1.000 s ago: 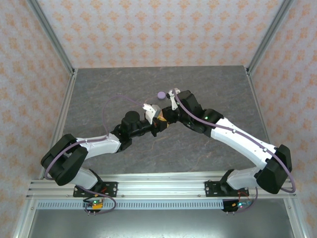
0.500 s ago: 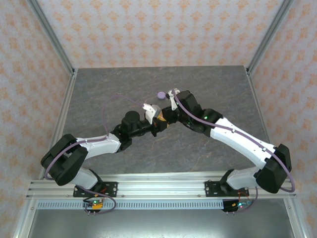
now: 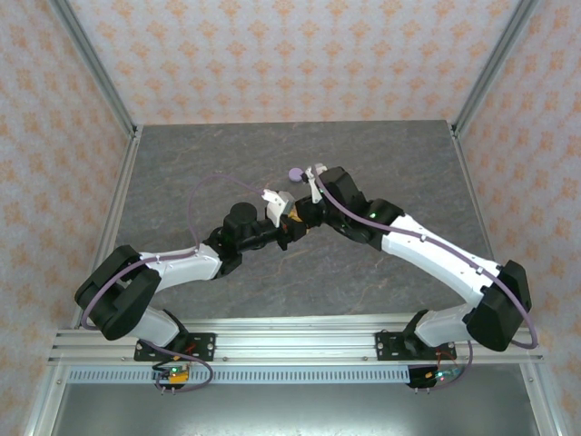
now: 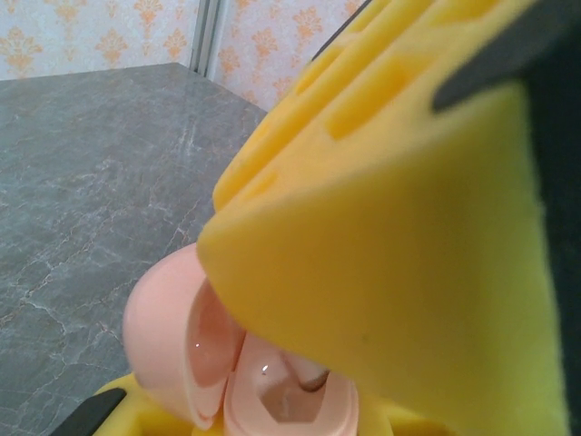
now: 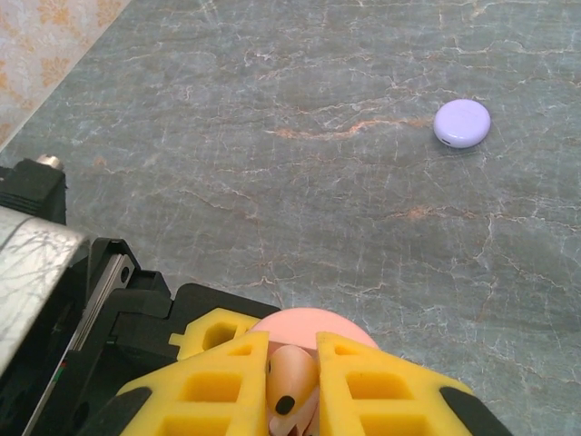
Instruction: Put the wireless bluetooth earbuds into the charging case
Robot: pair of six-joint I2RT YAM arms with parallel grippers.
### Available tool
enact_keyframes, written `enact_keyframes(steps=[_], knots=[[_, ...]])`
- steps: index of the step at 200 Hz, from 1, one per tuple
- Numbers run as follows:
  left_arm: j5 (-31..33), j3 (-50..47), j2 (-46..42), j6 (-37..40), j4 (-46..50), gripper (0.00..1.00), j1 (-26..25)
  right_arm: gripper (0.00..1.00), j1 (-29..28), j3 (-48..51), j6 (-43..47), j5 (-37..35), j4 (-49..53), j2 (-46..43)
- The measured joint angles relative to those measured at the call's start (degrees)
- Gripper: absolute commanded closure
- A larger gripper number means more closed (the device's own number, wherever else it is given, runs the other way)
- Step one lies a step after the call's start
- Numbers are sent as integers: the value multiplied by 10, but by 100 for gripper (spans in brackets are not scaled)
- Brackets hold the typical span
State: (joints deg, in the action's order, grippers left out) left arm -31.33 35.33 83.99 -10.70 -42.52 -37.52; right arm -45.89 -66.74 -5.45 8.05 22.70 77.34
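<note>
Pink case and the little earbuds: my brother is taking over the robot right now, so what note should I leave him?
Left tool: shut on the pink case, whose lid is open.
Right tool: shut on a pink earbud, just above the pink case.
Lilac case: lies closed on the table, apart from both tools.
Done: pink case open and gripped, one bud picked up.
Left: seat this bud in the pink case and let go. I cannot tell if another bud already sits inside. The lilac case is not yet opened.
</note>
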Motion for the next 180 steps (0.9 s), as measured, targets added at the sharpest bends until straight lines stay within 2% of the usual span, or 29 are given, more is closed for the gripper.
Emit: enact_keyframes(steps=[180], knots=[[21, 2, 0, -19, 29, 93, 0, 82, -10, 0, 13, -14, 10, 7]])
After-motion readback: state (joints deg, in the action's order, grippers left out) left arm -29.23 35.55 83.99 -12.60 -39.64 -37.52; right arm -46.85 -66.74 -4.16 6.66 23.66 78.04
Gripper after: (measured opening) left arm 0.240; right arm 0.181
